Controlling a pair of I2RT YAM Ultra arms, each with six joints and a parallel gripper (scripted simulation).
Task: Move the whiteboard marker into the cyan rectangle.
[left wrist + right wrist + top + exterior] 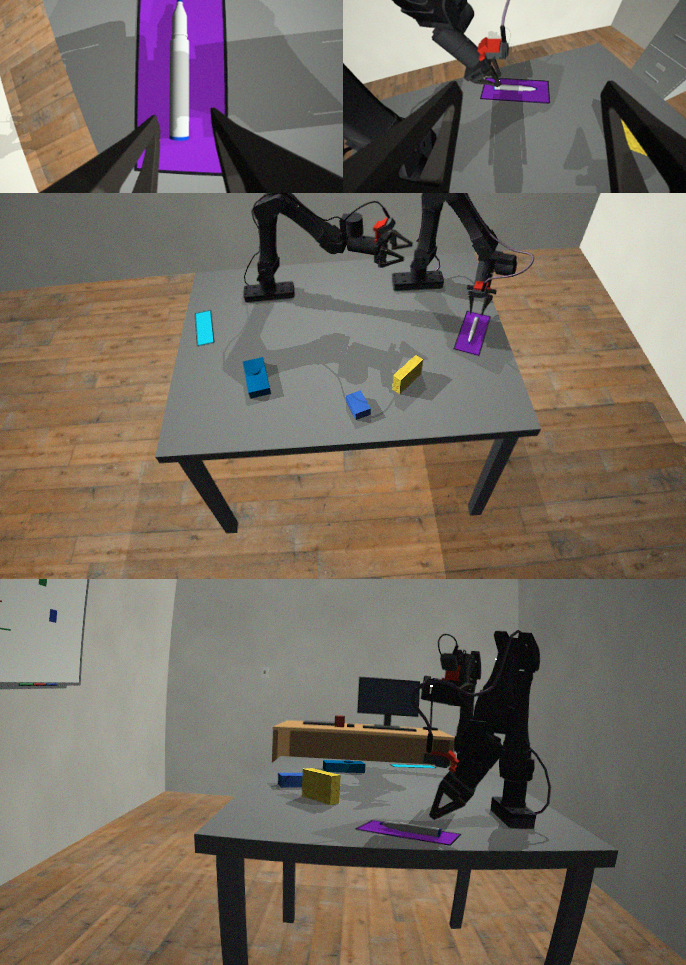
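The white whiteboard marker (473, 329) lies flat along the purple rectangle (476, 333) near the table's right edge. It also shows in the left wrist view (179, 73) and the right wrist view (515, 88). My left gripper (481, 304) hovers just above the rectangle's far end, pointing down. Its fingers stand partly open on either side of the marker's blue end and hold nothing. My right gripper (395, 248) is wide open and empty, raised high over the back of the table. The cyan rectangle (204, 327) lies at the far left of the table.
A dark blue block (256, 377), a small blue block (358, 404) and a yellow block (407, 374) stand across the table's front half between the two rectangles. The two arm bases (268, 290) (417, 280) sit at the back edge.
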